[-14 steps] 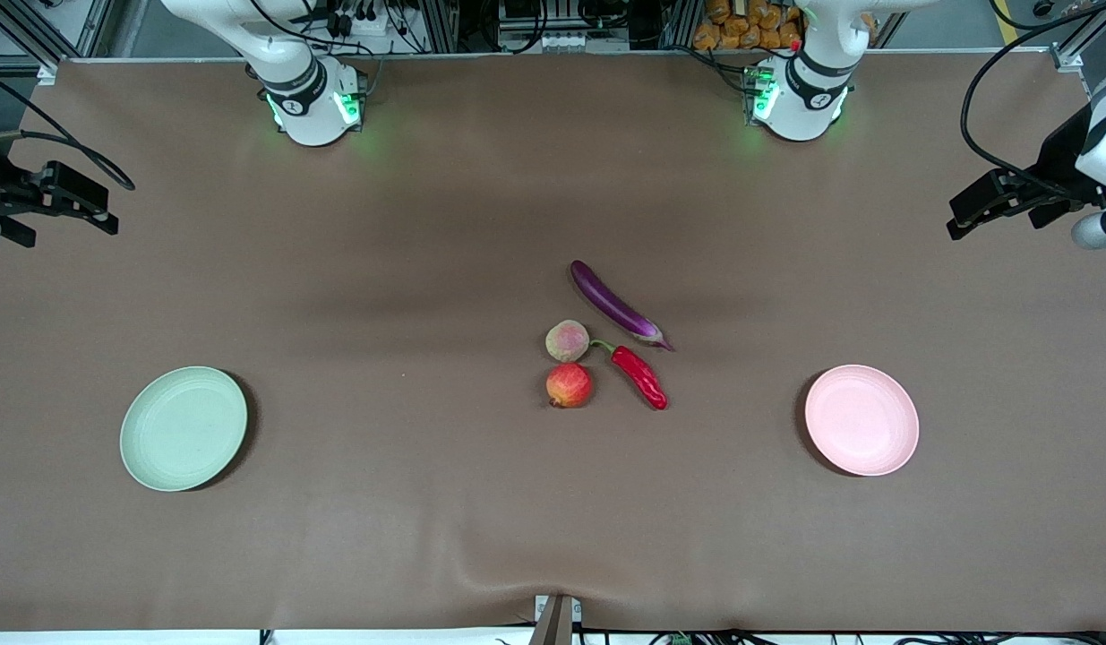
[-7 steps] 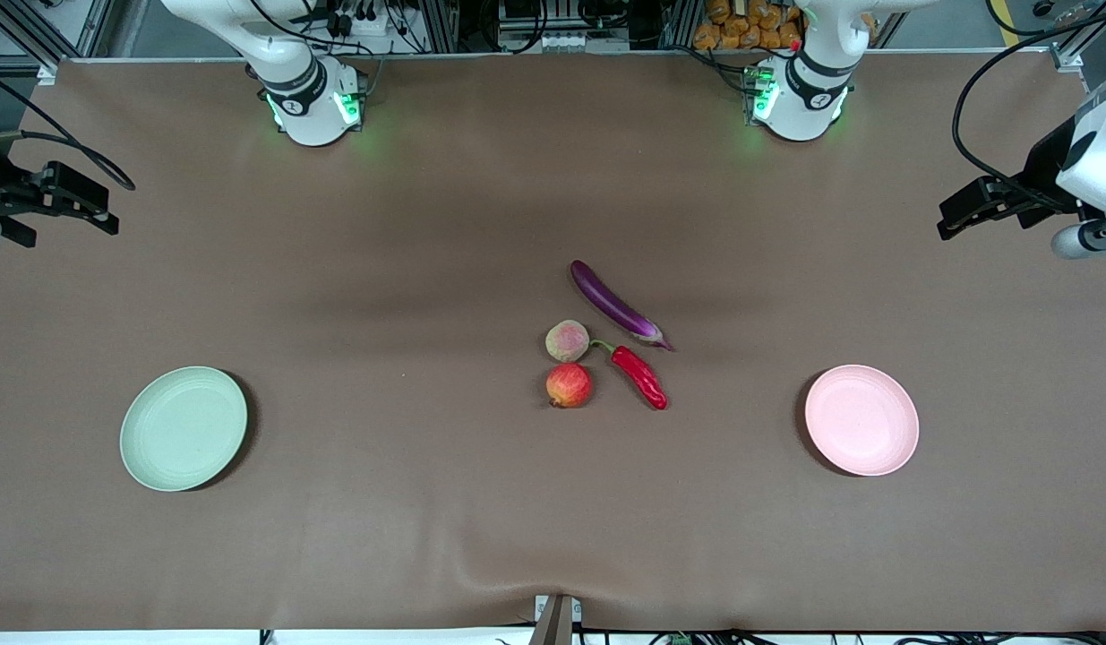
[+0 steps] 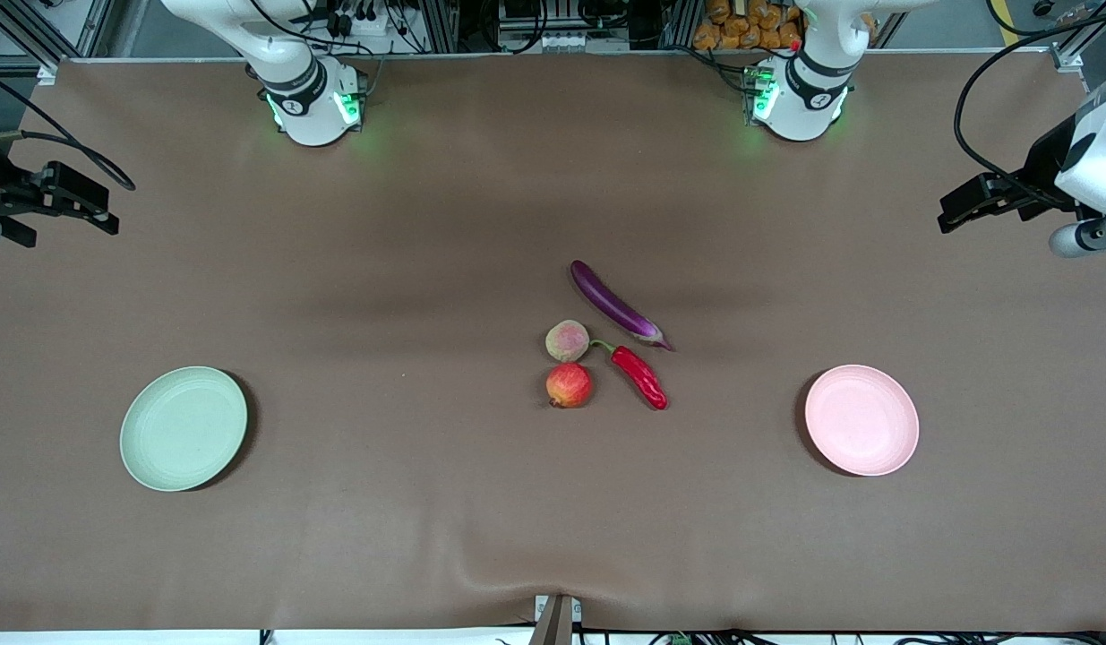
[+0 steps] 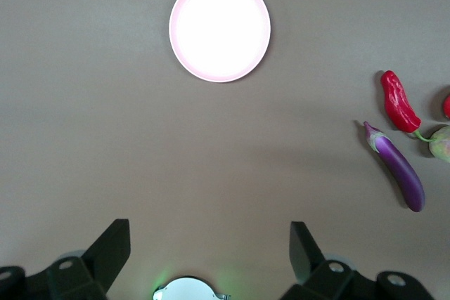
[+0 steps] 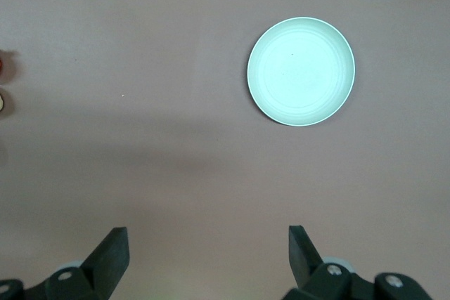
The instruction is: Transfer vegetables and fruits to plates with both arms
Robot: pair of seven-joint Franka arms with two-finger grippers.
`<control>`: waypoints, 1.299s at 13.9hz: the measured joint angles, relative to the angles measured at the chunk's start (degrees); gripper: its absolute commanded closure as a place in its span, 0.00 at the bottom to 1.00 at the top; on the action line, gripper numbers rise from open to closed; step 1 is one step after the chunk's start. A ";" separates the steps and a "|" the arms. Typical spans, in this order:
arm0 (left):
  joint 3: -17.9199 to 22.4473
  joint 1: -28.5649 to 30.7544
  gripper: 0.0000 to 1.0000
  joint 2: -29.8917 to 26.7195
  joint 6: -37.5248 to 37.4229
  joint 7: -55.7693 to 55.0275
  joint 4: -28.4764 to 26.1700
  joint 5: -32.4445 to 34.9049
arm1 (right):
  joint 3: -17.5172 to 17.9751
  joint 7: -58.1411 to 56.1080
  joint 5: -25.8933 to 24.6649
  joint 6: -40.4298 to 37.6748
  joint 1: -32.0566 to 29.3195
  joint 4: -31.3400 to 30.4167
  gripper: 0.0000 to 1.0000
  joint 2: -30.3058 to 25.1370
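Brown bench (image 3: 427, 537), produce clustered mid-bench. Left gripper (image 3: 951, 215), right gripper (image 3: 105, 219) high at ends, jaws spread. Descend centred across eggplant (image 3: 613, 305).

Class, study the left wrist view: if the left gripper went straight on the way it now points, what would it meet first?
Probably only the bare brown table cover. The open left gripper points down at it; the round pale pink plate and long purple eggplant lie off that line, though depth is hard to judge.
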 measured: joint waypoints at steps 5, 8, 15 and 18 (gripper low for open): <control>0.17 0.15 0.00 0.11 -0.13 0.00 -0.01 0.00 | 0.00 0.00 0.00 0.00 0.00 -0.05 0.00 0.00; 0.19 0.15 0.00 0.58 -0.18 0.00 -0.02 0.00 | 0.00 0.00 0.00 0.00 0.00 -0.05 0.00 0.00; 0.05 0.02 0.00 0.91 -0.26 0.00 -0.03 0.00 | 0.00 0.00 0.00 0.00 0.00 -0.07 0.00 0.00; -0.25 -0.51 0.00 2.07 -0.37 -1.01 -0.17 -0.05 | 0.00 0.00 0.00 0.00 0.00 -0.07 0.00 0.00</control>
